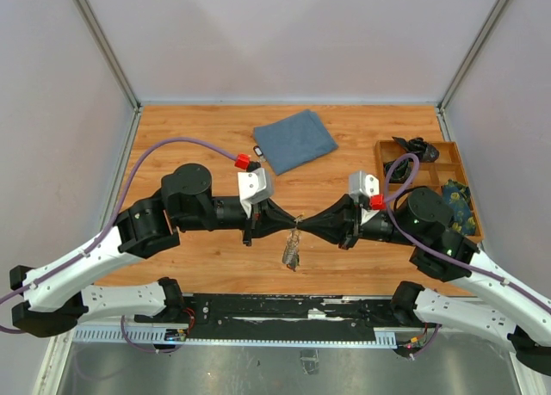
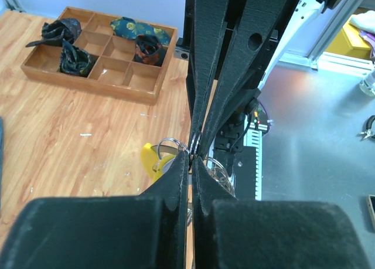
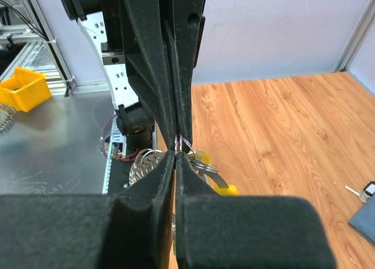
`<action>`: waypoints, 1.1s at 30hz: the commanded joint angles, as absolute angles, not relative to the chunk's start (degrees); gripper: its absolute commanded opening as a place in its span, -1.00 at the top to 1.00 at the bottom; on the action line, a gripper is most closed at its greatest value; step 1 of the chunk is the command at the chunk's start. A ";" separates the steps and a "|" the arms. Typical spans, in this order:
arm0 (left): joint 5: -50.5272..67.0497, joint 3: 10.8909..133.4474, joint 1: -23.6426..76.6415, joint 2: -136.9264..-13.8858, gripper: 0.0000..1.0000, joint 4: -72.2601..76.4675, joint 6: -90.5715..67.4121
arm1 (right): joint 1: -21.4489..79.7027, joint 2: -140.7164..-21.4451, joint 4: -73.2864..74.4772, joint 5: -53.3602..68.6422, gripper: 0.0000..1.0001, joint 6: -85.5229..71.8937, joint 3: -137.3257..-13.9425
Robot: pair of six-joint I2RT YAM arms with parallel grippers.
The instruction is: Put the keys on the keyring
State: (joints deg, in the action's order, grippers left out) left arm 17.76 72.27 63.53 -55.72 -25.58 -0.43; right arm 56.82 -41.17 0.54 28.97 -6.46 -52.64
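We have left gripper [image 1: 285, 222] and right gripper [image 1: 311, 222] pinched shut tip-to-tip on the keyring [image 3: 142, 163], keys [image 1: 291, 256] hanging straight below, midway between both arms

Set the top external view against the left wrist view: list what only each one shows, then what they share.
Only top external: a small fob beside the blue cloth on the table. Only left wrist: a yellow key head just under the fingertips. Both: the blue cloth, the wooden tray with its dark cloth bundles, and the left claw and right claw shut tip to tip on the keyring.
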 commanded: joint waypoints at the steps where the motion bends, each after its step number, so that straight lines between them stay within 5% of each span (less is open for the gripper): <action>1: 16.97 73.83 64.22 -57.24 0.99 -27.01 0.74 | 56.16 -40.64 4.10 28.19 0.89 -0.72 -55.99; 7: 15.63 79.09 64.18 -60.63 0.99 -35.43 3.48 | 56.16 -41.02 14.74 25.08 0.43 7.05 -59.03; 33: 14.20 89.47 64.25 -69.45 0.99 -51.83 9.77 | 56.16 -47.84 18.69 26.85 0.39 9.10 -60.23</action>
State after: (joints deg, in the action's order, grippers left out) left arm 13.32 87.37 63.57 -69.87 -52.88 9.02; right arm 56.82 -47.53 20.78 25.08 9.58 -59.64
